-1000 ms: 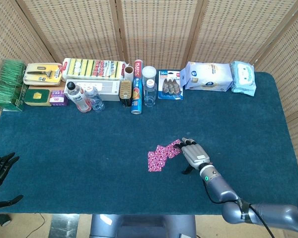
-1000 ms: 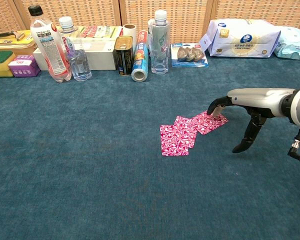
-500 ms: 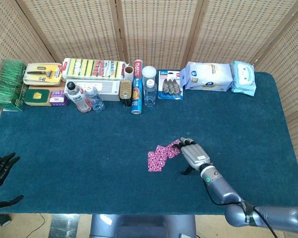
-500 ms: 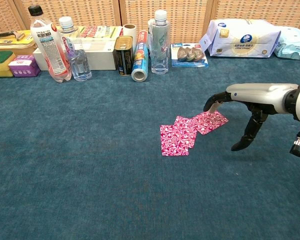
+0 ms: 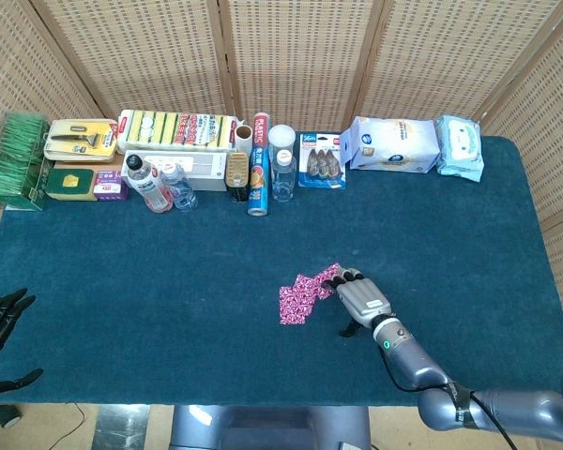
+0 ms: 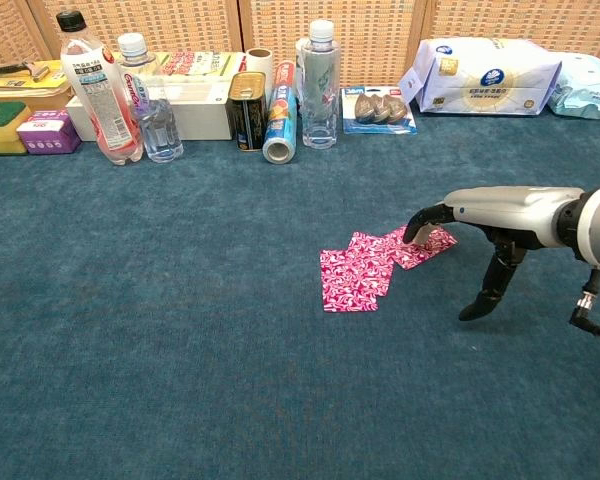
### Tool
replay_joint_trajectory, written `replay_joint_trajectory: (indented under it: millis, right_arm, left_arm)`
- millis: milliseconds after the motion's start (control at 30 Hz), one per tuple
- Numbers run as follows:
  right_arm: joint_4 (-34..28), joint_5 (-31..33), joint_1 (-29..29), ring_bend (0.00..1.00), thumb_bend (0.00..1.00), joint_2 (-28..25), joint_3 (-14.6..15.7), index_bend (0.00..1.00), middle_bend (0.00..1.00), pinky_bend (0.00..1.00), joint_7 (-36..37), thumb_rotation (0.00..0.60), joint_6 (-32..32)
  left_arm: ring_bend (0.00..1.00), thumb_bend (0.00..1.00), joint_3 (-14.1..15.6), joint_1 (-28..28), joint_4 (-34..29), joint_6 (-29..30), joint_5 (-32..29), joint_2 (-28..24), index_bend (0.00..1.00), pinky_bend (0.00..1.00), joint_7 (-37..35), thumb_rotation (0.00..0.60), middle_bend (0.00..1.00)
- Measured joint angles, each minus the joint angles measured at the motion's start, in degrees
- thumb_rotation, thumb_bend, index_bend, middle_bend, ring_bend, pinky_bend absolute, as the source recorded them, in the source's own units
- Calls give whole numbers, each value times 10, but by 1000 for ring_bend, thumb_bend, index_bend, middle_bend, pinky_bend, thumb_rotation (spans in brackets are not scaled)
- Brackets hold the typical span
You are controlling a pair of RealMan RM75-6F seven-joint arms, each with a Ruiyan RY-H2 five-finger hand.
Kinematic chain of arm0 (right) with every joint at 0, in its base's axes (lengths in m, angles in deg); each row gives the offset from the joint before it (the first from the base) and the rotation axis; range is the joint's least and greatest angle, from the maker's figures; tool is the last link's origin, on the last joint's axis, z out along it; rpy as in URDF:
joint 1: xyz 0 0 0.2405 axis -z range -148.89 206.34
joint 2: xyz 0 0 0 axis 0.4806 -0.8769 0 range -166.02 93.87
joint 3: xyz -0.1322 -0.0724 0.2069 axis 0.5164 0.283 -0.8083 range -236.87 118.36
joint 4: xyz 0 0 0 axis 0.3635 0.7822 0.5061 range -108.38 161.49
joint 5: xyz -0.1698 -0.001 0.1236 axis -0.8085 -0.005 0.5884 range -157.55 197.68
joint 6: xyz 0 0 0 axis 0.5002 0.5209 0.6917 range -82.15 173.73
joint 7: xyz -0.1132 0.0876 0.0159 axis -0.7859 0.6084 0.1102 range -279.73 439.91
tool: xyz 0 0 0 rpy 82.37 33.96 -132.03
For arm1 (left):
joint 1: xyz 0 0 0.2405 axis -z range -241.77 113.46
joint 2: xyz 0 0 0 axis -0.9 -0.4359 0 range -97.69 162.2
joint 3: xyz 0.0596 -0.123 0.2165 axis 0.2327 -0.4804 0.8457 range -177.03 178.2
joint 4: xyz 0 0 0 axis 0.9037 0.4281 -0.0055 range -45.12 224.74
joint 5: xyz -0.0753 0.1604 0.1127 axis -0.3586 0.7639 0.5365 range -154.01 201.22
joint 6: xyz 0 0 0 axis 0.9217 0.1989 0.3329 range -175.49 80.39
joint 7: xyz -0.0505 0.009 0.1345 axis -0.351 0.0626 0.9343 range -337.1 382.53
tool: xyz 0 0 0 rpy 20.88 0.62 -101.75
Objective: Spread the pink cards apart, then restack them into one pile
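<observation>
Three pink patterned cards [image 5: 303,292] lie fanned and overlapping on the blue cloth near the table's middle. In the chest view the fan [image 6: 365,264] runs from lower left to upper right. My right hand [image 5: 360,297] lies palm down just right of them. Its fingertips [image 6: 416,226] touch the rightmost card [image 6: 432,240], and the thumb points down to the cloth [image 6: 477,308]. It holds nothing. My left hand [image 5: 0,322] hangs at the table's near left corner with its fingers apart and empty, far from the cards.
Along the back edge stand bottles [image 6: 98,90], a can [image 6: 246,110], a foil roll [image 6: 279,125], a tall clear bottle [image 6: 319,85], a blister pack [image 6: 378,110] and wipes packs [image 6: 485,75]. Sponges and boxes [image 5: 75,159] fill the back left.
My right hand lifted slightly off the cloth, then shifted left and came down, so its fingertips reach further onto the rightmost card. The cards and the left hand have not moved.
</observation>
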Motion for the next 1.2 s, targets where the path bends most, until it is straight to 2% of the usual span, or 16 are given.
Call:
replay_joint_trajectory:
  millis: [433,933,1200]
  right_arm:
    - [26,19,7,0,0,-13,1,177,190,0,9,600,-7]
    - [10,-7,13,0,0,-27,-4,181,190,0,19,600,-5]
    - [2,-19,12,0,0,-17,-1,181,191,0,13,600,-6]
  left_arm:
    - [0,47,0,0,-2,0,1,1,0,20,5,600,0]
    - [0,48,0,0,-3,-2,0,2,0,20,8,600,0]
    - [0,49,0,-1,-2,1,1,1,0,20,5,600,0]
